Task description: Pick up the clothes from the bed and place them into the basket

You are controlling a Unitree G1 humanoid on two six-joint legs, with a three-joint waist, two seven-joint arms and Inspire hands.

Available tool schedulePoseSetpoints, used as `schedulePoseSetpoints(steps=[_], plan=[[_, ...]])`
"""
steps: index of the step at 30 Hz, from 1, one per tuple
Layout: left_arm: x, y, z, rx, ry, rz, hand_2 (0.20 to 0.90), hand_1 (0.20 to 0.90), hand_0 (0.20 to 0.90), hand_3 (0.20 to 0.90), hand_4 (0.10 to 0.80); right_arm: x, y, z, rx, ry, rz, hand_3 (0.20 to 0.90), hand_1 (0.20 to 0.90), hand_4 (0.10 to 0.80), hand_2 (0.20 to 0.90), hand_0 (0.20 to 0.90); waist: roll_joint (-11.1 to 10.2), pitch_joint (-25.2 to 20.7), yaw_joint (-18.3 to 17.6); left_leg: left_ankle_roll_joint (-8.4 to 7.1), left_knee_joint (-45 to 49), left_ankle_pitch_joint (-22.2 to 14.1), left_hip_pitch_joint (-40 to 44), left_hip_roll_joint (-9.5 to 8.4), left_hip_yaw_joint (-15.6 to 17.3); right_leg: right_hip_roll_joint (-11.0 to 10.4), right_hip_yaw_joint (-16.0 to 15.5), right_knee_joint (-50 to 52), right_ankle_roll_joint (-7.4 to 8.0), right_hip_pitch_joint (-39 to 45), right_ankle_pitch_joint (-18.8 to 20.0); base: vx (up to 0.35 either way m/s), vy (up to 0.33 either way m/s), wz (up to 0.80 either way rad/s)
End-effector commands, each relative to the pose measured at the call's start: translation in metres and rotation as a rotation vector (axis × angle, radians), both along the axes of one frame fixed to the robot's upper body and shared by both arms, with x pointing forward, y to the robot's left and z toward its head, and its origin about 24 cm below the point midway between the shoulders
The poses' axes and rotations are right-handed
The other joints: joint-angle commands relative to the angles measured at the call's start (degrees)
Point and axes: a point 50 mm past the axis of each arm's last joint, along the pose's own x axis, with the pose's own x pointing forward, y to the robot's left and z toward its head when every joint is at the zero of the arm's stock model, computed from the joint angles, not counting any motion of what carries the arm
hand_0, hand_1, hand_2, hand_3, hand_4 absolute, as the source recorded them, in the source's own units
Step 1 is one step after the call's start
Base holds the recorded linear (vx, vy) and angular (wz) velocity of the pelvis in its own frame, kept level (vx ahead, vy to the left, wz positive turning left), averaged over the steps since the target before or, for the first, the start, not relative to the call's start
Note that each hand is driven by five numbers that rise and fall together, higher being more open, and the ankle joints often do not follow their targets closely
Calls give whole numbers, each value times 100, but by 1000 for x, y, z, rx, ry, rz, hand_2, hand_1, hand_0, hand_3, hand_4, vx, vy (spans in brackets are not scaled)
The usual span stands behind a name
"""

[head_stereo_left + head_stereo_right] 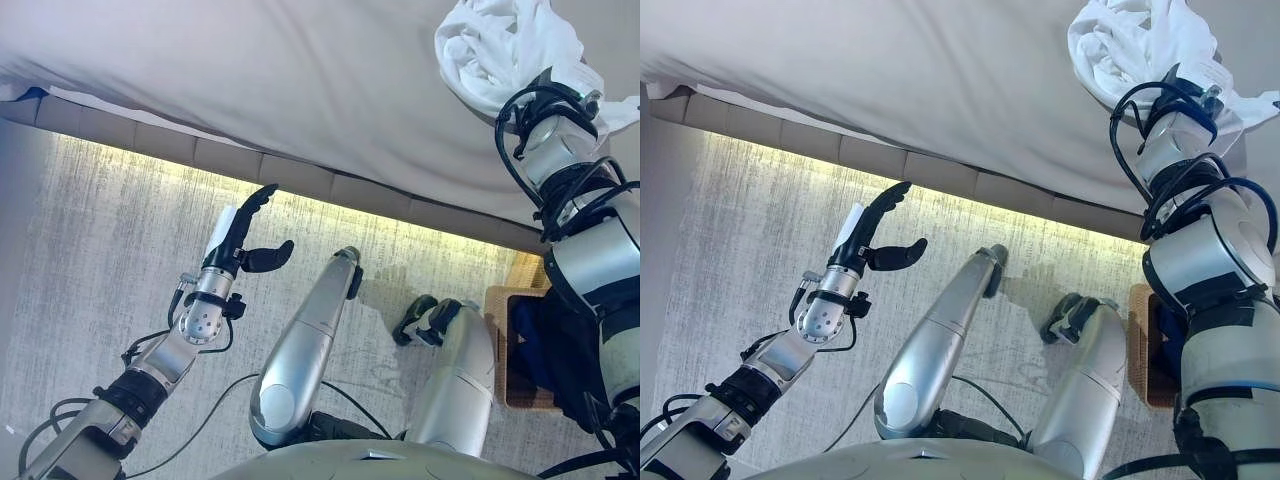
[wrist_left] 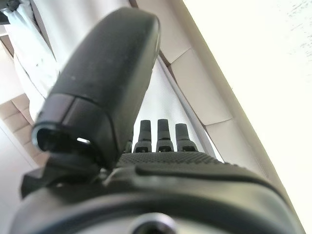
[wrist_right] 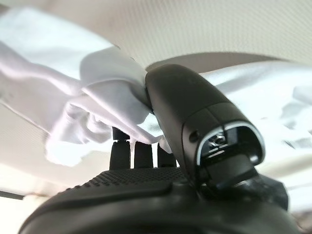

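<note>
A white garment (image 1: pixel 490 50) lies bunched on the grey bed (image 1: pixel 300 90) at the far right. My right hand (image 3: pixel 185 107) is in it: its thumb presses into the cloth and its fingers run under the folds, pinching the bundle. My left hand (image 1: pixel 245 245) hangs open and empty over the floor, just in front of the bed's edge; its straight fingers (image 2: pixel 158 134) show in the left wrist view. A wicker basket (image 1: pixel 497 345) stands on the floor at the lower right, below my right arm, with dark blue clothes (image 1: pixel 545 345) in it.
The bed's padded base (image 1: pixel 250 165) runs across the view with a lit strip under it. Grey carpet (image 1: pixel 90 250) covers the floor on the left.
</note>
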Motion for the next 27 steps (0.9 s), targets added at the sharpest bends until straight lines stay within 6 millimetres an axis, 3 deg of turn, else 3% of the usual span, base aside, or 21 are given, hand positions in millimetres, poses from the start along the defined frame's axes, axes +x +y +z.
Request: schedulePoseSetpoints(steps=[1, 5, 7, 8, 11, 17, 27], plan=[[4, 1, 32, -96, -175, 4, 900, 900, 900, 900, 800, -5, 5, 62, -133, -277, 78, 200, 300, 100, 300, 300, 24, -164, -3, 197, -274, -372, 815, 198, 14, 265, -371, -592, -71, 800, 612, 64, 13, -7], [6, 2, 27, -75, -140, 14, 900, 900, 900, 900, 800, -6, 17, 65, -106, -374, 149, 200, 300, 100, 300, 300, -113, -164, -101, 112, -1019, -155, 1564, 322, 89, 273, -414, -1168, 34, 1500, 806, 51, 13, -13], [8, 5, 24, -60, -118, 29, 900, 900, 900, 900, 800, -7, 20, 70, -95, -401, 178, 200, 300, 100, 300, 300, -214, -192, -154, 41, -1555, 55, 2048, 405, 119, 319, -439, -1631, 97, 1966, 955, 53, 17, -22], [8, 5, 21, -53, -103, 38, 900, 900, 900, 900, 800, -9, 20, 74, -94, -423, 189, 200, 300, 100, 300, 300, -271, -307, -197, 19, -1987, 358, 2236, 462, 126, 333, -518, -2033, 81, 2155, 1198, 15, 22, -18], [10, 9, 17, -41, -71, 65, 900, 900, 900, 900, 800, -13, 18, 78, -83, -470, 203, 200, 300, 100, 300, 300, -409, -575, -313, -55, -2726, 612, 2773, 605, 161, 463, -530, -2805, 156, 2671, 1428, 84, 3, -14], [12, 13, 5, -7, -6, 101, 900, 900, 900, 900, 800, -28, -2, 89, -83, -532, 190, 200, 300, 100, 300, 300, -640, -1241, -654, -252, -4443, 1116, 3944, 799, 415, 830, -454, -4794, 430, 3748, 2098, 82, -27, -19], [4, 29, -35, 52, 182, 209, 900, 900, 900, 900, 800, -50, -37, 86, -44, -518, 160, 200, 300, 100, 300, 300, -806, -2265, -1299, -397, -6279, 1705, 5000, 946, 792, 1145, -31, -6544, 796, 4432, 3025, 56, -24, -19]])
